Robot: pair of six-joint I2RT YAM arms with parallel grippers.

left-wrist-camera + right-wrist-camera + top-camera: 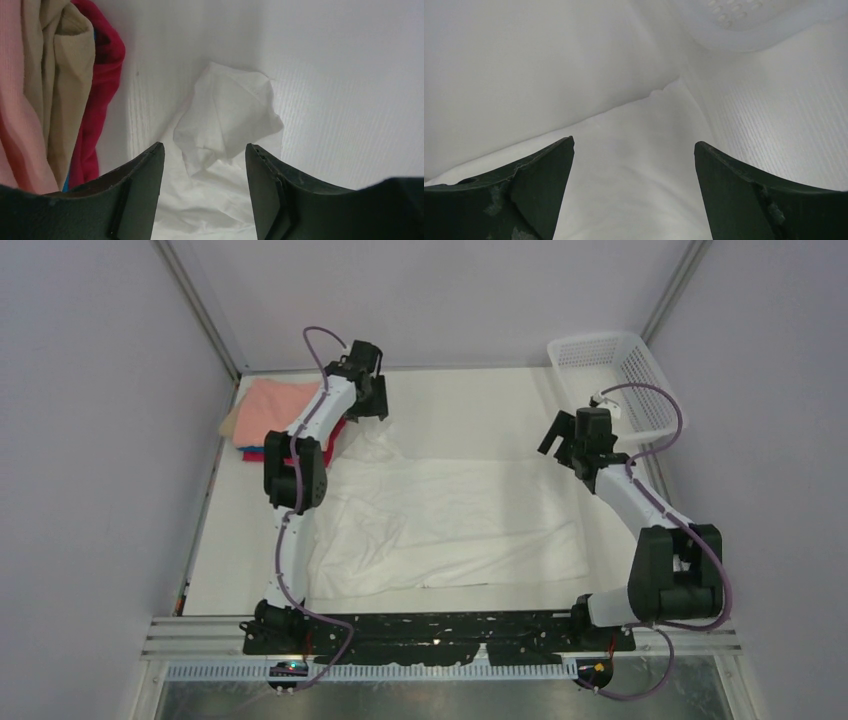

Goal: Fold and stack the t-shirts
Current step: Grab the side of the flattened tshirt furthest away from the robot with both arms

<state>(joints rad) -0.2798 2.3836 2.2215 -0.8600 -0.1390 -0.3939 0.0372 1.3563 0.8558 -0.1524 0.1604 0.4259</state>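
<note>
A large white t-shirt (450, 525) lies spread across the middle of the table, partly folded, with no print showing. Its crumpled upper-left corner (227, 112) lies on the table just beyond my left gripper's open jaws. A stack of folded t-shirts (272, 418) sits at the back left, salmon-pink on top; the left wrist view shows its pink, beige and crimson layers (60, 95). My left gripper (366, 390) is open and empty above the white shirt's far-left corner. My right gripper (570, 440) is open and empty above the shirt's far-right edge (634, 165).
A white plastic mesh basket (615, 380) stands at the back right; its rim shows in the right wrist view (744, 25). White walls close in the table on three sides. The arm bases sit on a black rail (440, 632) at the near edge.
</note>
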